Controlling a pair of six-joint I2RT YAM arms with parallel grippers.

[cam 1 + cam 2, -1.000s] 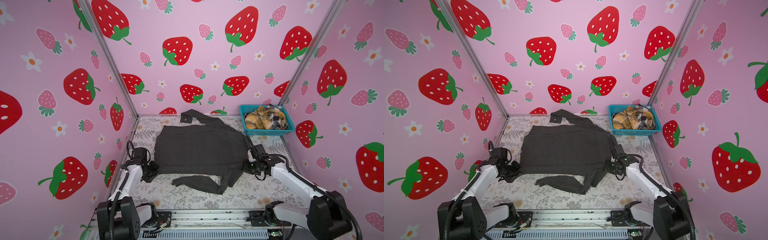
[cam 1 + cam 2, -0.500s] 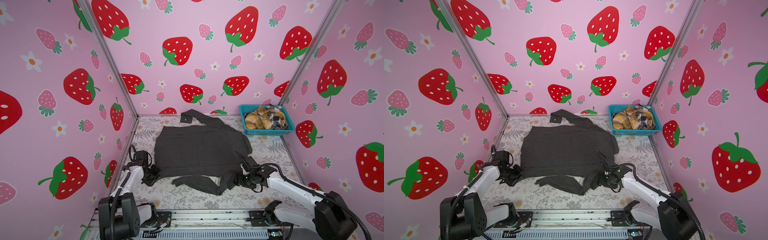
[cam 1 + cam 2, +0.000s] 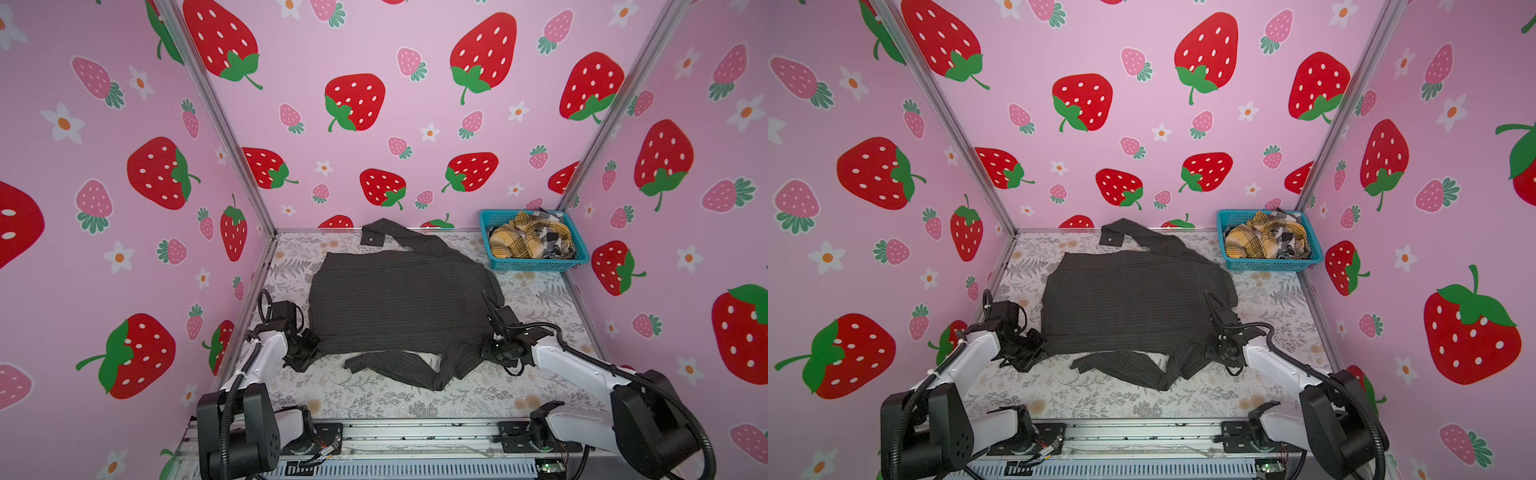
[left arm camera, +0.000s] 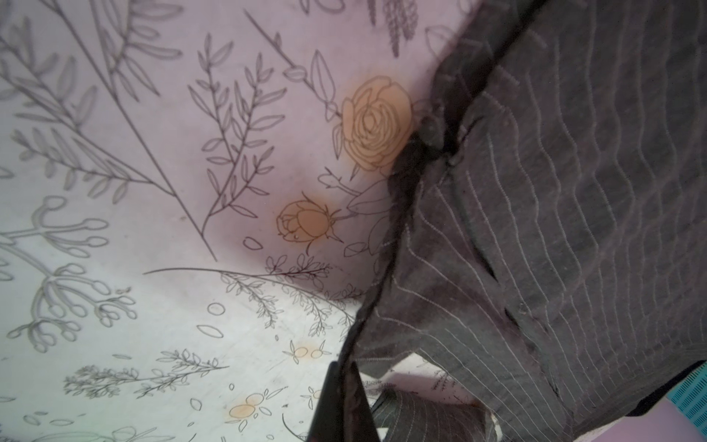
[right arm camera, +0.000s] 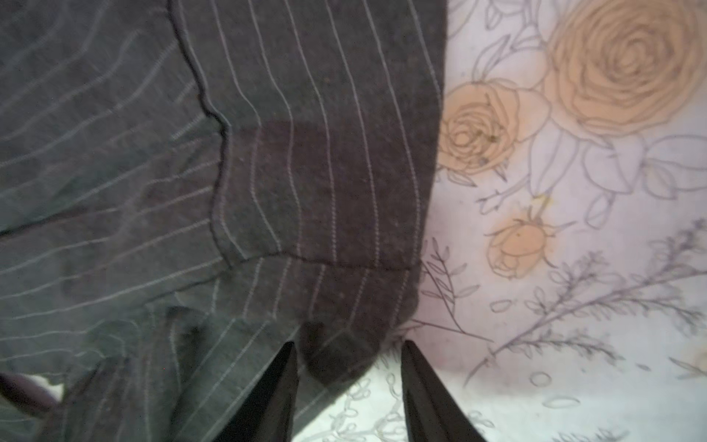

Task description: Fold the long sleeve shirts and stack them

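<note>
In both top views, the dark charcoal pinstriped cloth shirt (image 3: 399,307) lies spread on the floral-print table (image 3: 374,399). In the left wrist view, the left gripper (image 4: 341,398) is pinched closed on the shirt's hem. In the right wrist view, the right gripper (image 5: 348,382) stands narrowly parted around a shirt corner.

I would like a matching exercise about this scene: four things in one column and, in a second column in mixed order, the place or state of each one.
Things
1. pinstriped shirt
2. yellow plaid shirt
3. left gripper
4. right gripper

Places or states
a. jaws apart, with a fold of the pinstriped shirt between them
b. crumpled inside the teal basket
c. spread out on the floral table
d. shut on the edge of the pinstriped shirt

Right pairs: 1-c, 2-b, 3-d, 4-a.
</note>
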